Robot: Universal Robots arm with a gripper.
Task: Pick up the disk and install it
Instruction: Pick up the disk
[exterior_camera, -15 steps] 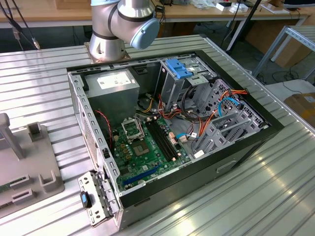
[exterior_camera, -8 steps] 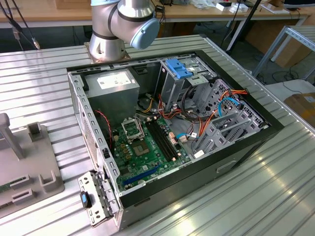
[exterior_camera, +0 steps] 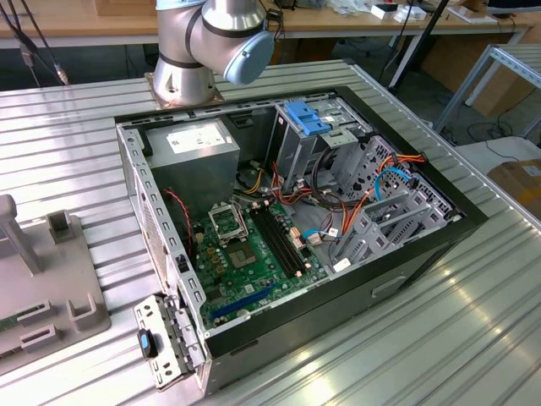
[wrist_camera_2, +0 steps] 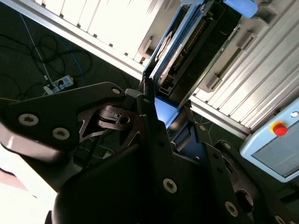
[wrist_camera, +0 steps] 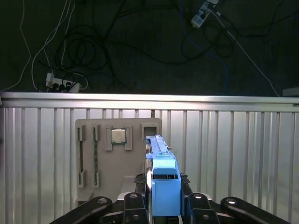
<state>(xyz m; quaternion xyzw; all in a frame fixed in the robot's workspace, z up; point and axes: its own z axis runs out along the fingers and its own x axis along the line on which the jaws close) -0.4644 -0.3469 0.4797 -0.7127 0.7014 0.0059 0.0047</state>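
Observation:
The disk [wrist_camera: 163, 184] stands on edge between my black fingers [wrist_camera: 198, 201] in the first wrist view, its bright blue carrier frame facing the camera. It hangs over a grey fixture plate [wrist_camera: 140, 163] on the ribbed metal table. In the second wrist view the disk [wrist_camera_2: 187, 56] shows its dark underside and connector row, edged in blue, with my gripper [wrist_camera_2: 161, 109] shut on its near end. The gripper [wrist_camera: 163, 199] clamps the disk from both sides.
The open computer case [exterior_camera: 473, 222] lies on the table with a motherboard [exterior_camera: 254, 262], orange and blue cables, and a metal drive cage topped by a blue bracket [exterior_camera: 306, 117]. The arm's base [exterior_camera: 186, 80] stands behind it. The fixture plate holds a processor [wrist_camera: 119, 136]. A pendant with a red button [wrist_camera_2: 279, 128] lies nearby.

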